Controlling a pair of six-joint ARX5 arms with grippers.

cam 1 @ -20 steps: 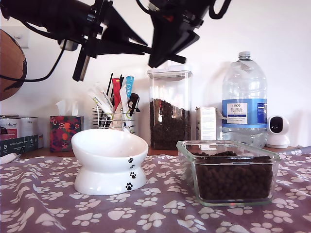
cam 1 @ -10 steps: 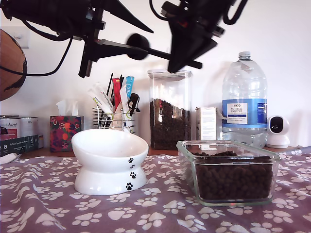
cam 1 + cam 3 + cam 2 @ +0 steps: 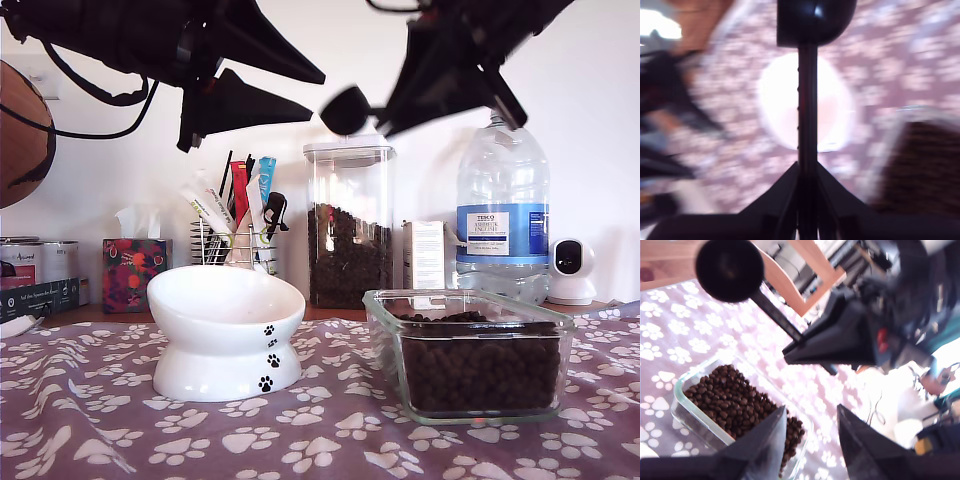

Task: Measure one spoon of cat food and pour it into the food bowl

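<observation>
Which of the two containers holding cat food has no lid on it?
The square glass dish at the front of the exterior view's right; its top is open. The tall clear canister behind it is capped with a lid.

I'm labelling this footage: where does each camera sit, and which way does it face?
Exterior view: low at table level, facing the glossy white pedestal bowl, square clear glass dish; both arms overhead.
First wrist view: on my first pincer, looking down at the dish, with my second pincer opposite.
Second wrist view: along the black plastic scoop in my second pincer, bowl below.
All share the scoop.
</observation>
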